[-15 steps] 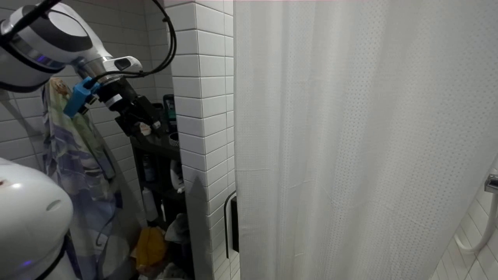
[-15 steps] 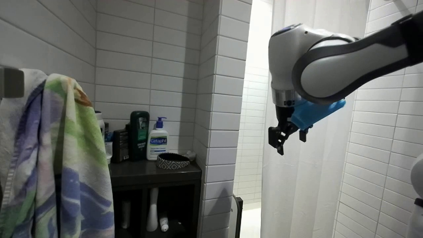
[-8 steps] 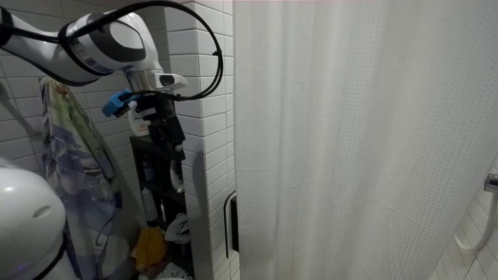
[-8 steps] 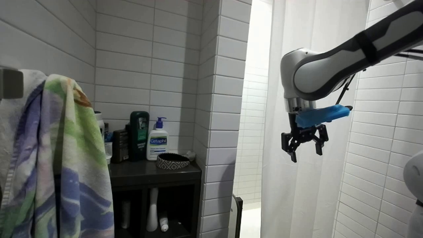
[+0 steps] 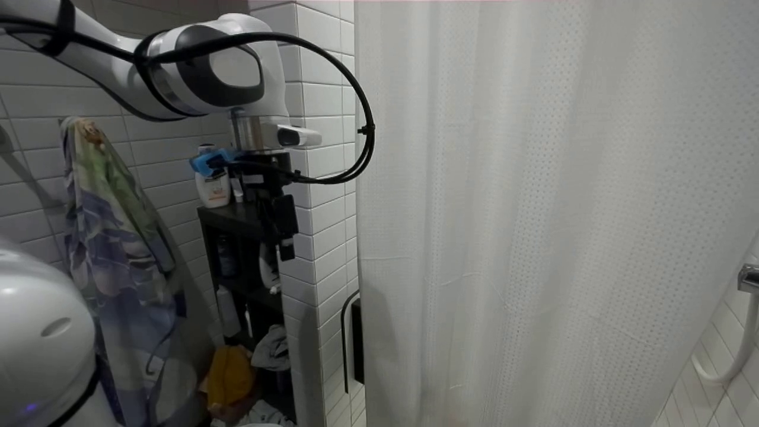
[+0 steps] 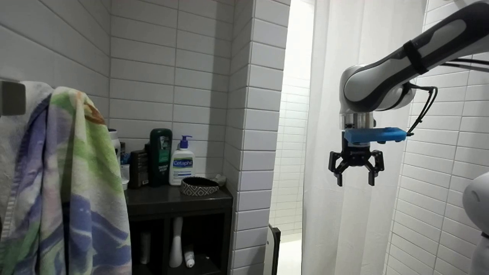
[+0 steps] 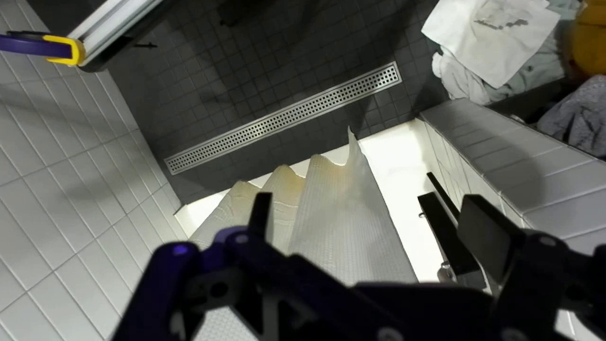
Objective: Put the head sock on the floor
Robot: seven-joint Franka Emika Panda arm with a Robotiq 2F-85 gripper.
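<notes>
The head sock, a black-and-white patterned band, lies on top of the dark shelf in an exterior view. In the wrist view a mustard-orange cloth point(image 7: 589, 40) is cut off by the top right edge. The dark tiled floor point(image 7: 284, 61) spreads across the upper middle of the wrist view. My gripper point(image 6: 355, 181) points straight down in front of the shower curtain, jaws wide apart, nothing between them. It also appears before the shelf in an exterior view point(image 5: 280, 244), well above the mustard-orange cloth. From the wrist, the spread gripper point(image 7: 371, 218) shows curtain and shower base beyond.
The dark shelf point(image 6: 179, 202) carries bottles and a black-and-white patterned band point(image 6: 199, 187). A tiled wall corner point(image 6: 252, 152) stands between shelf and curtain point(image 6: 328, 229). A patterned towel point(image 5: 118, 237) hangs beside the shelf. Grey cloth point(image 5: 273, 350) lies near the mustard-orange cloth.
My arm has swung away from the shelf towards the curtain. The gripper has gone from tilted to pointing straight down and has turned, its jaws still wide. The head sock has not moved.
</notes>
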